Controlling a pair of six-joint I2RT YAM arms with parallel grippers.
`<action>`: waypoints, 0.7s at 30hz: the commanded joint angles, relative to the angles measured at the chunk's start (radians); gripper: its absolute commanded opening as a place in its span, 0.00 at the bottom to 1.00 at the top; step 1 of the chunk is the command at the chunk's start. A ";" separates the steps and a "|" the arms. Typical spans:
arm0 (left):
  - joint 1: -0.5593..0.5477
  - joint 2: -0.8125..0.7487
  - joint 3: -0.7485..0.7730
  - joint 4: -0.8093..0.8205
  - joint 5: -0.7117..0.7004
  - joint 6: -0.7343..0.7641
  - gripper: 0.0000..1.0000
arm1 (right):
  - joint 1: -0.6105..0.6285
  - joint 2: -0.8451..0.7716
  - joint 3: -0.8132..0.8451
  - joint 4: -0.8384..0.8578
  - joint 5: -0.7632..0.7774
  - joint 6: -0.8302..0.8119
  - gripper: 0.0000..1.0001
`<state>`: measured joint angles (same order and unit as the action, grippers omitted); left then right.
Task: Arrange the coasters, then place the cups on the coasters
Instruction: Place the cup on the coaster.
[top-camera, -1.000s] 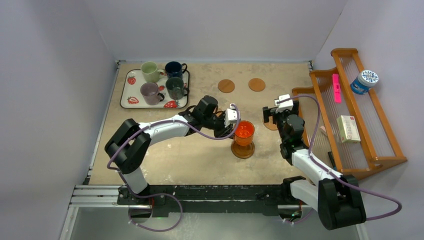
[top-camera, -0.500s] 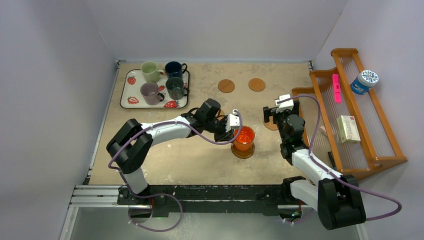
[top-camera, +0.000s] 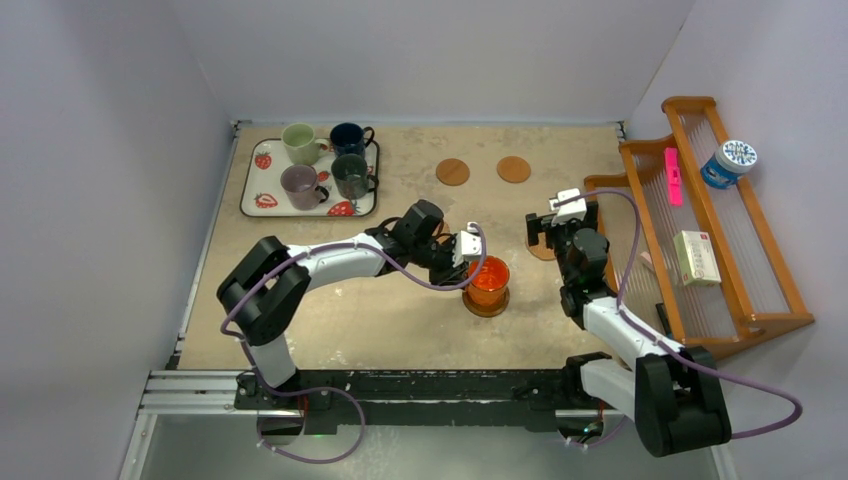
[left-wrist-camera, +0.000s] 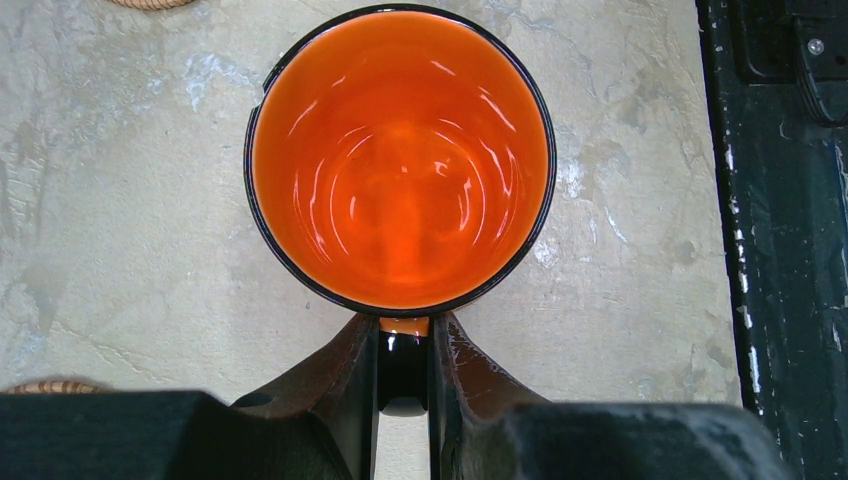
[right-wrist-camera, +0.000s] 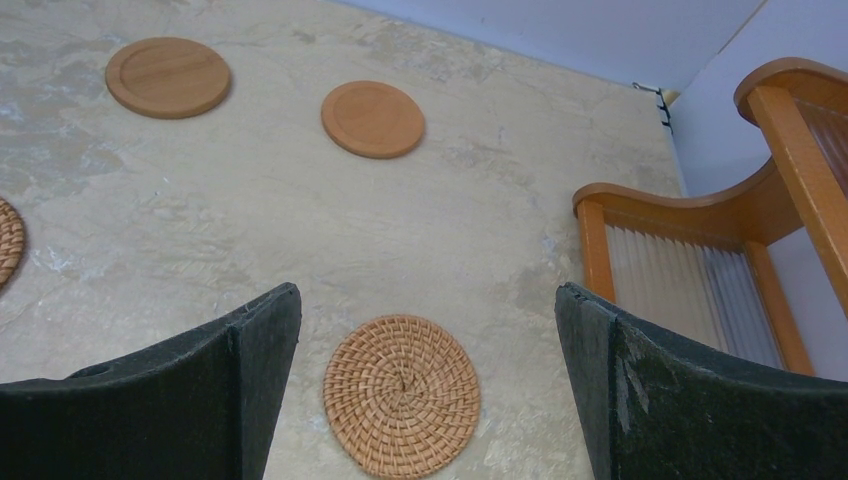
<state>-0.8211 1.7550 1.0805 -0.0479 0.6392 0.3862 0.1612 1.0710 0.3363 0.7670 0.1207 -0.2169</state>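
Observation:
The orange cup (top-camera: 488, 278) sits upright over a dark ringed coaster (top-camera: 486, 305); I cannot tell whether its base touches. My left gripper (left-wrist-camera: 403, 325) is shut on the cup's dark handle (left-wrist-camera: 403, 365), reaching in from the left (top-camera: 465, 258). My right gripper (right-wrist-camera: 428, 295) hangs open over a woven coaster (right-wrist-camera: 402, 394), which is half hidden in the top view (top-camera: 541, 251). Two plain tan coasters (top-camera: 452, 172) (top-camera: 514, 169) lie at the back. The pale green (top-camera: 298, 143), navy (top-camera: 347, 137), mauve (top-camera: 299, 185) and dark green (top-camera: 351, 175) cups stand on the tray.
The white strawberry-print tray (top-camera: 255, 180) lies at the back left. A wooden rack (top-camera: 745, 290) fills the right side, holding a blue-and-white jar (top-camera: 728, 163), a pink item (top-camera: 673, 175) and a box (top-camera: 695, 257). A black rail (top-camera: 400, 385) runs along the near edge.
My left gripper has brought the orange cup down and level over the dark coaster. The right arm has not moved.

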 joint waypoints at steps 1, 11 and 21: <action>-0.010 -0.001 0.025 0.057 0.042 0.016 0.00 | -0.007 0.006 0.000 0.050 0.005 0.002 0.99; -0.010 0.012 0.034 0.049 0.037 0.013 0.00 | -0.009 0.008 0.000 0.048 0.004 0.002 0.99; -0.012 0.021 0.044 0.049 0.047 0.008 0.00 | -0.010 0.010 0.001 0.046 0.003 0.002 0.99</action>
<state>-0.8265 1.7782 1.0809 -0.0536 0.6395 0.3862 0.1558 1.0763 0.3363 0.7673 0.1173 -0.2169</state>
